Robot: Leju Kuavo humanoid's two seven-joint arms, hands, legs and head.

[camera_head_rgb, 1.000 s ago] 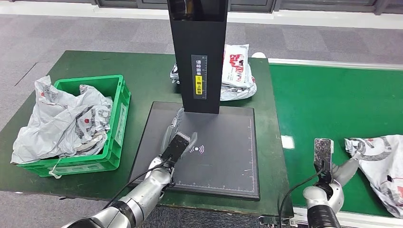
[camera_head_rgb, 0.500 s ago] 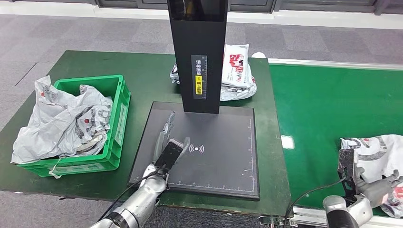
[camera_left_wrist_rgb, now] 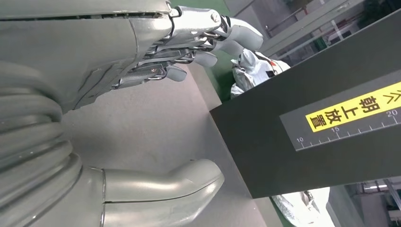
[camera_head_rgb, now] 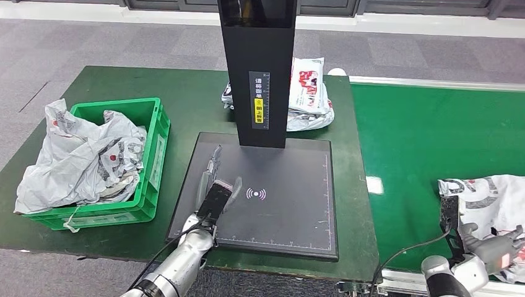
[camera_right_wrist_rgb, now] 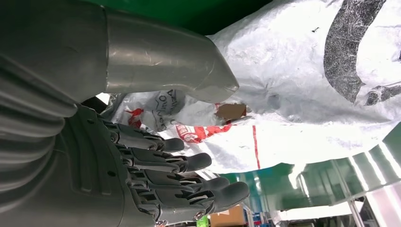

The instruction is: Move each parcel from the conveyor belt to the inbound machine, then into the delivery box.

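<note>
The right hand [camera_head_rgb: 492, 247] hovers spread over the near edge of a parcel [camera_head_rgb: 486, 198] on the belt [camera_head_rgb: 427, 136], holding nothing; whether it touches the bag is unclear. The parcel's long axis runs across the belt. The left hand [camera_head_rgb: 213, 185], fingers apart and empty, hangs above the scanner pad [camera_head_rgb: 291, 204]. To the left of the pad lies the crate [camera_head_rgb: 151, 154] of bags.
</note>
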